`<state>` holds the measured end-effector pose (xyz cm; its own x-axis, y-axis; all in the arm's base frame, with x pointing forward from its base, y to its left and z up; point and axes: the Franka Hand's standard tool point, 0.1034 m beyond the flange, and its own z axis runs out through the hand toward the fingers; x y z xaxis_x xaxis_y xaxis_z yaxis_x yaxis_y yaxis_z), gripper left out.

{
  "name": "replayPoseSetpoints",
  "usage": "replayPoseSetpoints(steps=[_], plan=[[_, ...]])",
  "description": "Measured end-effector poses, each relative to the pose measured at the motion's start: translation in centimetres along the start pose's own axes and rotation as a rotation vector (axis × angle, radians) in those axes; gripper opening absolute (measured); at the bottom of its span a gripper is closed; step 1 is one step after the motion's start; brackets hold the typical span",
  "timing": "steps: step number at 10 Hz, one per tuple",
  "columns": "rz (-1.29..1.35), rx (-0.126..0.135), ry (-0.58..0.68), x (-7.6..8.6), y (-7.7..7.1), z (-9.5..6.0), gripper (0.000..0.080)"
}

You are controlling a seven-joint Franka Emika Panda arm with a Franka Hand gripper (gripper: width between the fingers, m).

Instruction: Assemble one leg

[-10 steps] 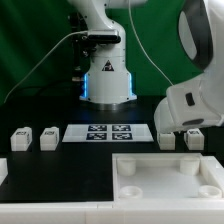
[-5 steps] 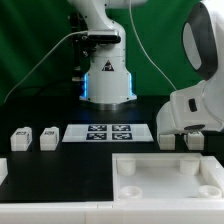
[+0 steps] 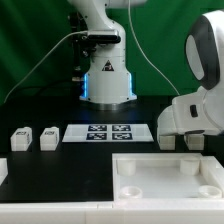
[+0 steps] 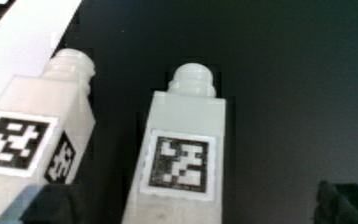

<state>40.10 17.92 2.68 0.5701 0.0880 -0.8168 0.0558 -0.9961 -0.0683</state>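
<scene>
The pincer (image 4: pixel 197 208) hangs wide and empty over the leg (image 4: pixel 190 140), which lies on the desk (image 3: pixel 60 170) beside 1 twin (image 4: pixel 43 115), near the panel (image 3: pixel 160 157). Nothing looks assembled yet: gripping, carrying and fitting all remain.

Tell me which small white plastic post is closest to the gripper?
The small white square-sectioned post farthest to the exterior view's right: in the wrist view it lies centred between the open gripper's fingers, its neighbour off to one side.
</scene>
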Motion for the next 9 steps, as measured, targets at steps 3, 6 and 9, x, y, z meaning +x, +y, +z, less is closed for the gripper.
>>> replayPoseSetpoints(steps=[3, 6, 9], plan=[[0.000, 0.000, 0.000, 0.0, 0.0, 0.0, 0.0649], [0.037, 0.003, -0.035, -0.1, 0.4, 1.9, 0.0649], [0.055, 0.010, -0.065, -0.1, 0.3, 3.2, 0.0649]])
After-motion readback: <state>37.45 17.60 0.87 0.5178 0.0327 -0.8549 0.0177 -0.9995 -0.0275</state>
